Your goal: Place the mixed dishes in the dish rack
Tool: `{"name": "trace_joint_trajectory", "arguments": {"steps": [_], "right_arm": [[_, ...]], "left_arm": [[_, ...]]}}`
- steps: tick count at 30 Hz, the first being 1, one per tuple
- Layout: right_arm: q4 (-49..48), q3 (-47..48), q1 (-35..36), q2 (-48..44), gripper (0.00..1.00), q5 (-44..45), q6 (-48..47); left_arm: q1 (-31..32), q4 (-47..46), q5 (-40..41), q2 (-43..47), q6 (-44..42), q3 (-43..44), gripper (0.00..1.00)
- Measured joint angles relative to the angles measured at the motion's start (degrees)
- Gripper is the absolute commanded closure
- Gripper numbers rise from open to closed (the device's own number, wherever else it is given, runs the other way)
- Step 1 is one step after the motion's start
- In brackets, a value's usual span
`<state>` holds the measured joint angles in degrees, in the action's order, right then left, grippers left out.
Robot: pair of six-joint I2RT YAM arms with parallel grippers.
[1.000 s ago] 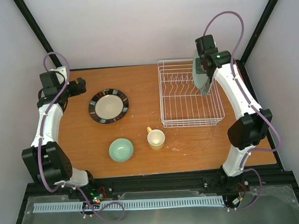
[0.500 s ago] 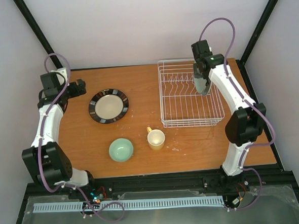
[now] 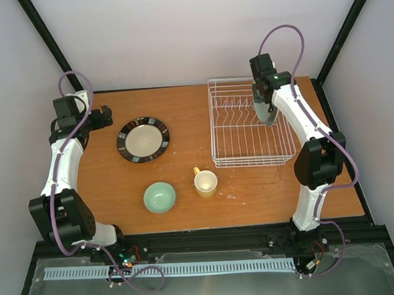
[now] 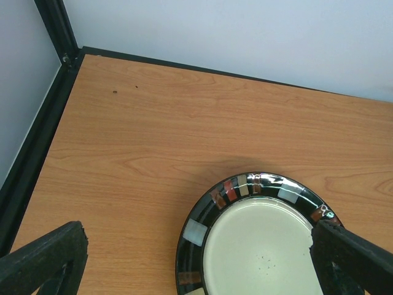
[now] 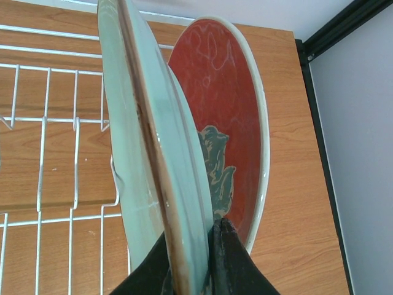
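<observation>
Right wrist: our right gripper (image 5: 193, 239) pinches the glossy round mint-green plate (image 5: 147, 123), shifted slightly left over the wire rack (image 5: 43, 118).

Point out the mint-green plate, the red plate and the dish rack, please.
mint-green plate (image 5: 132, 153): right wrist view, on its pale face left of the dark rim.
red plate (image 5: 227, 92): right wrist view, on its red face above the flower.
dish rack (image 3: 251, 163): top external view, on its near rim wire.

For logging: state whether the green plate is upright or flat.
Upright: green plate on edge beside red plate, rim pinched by right gripper.
</observation>
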<state>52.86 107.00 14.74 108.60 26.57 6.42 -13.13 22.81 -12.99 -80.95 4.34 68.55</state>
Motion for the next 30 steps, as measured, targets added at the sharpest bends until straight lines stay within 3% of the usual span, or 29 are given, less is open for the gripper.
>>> {"name": "trace_joint_trajectory", "arguments": {"steps": [20,30], "right_arm": [[-4.5,-3.96,-0.13,0.28,0.97,4.79,8.74],[-1.62,3.48,-0.31,8.26,0.97,2.01,9.49]], "left_arm": [[0.0,0.98,1.01,-0.04,-0.94,0.09,0.0],[0.0,1.14,1.29,-0.04,-1.99,0.09,0.0]]}}
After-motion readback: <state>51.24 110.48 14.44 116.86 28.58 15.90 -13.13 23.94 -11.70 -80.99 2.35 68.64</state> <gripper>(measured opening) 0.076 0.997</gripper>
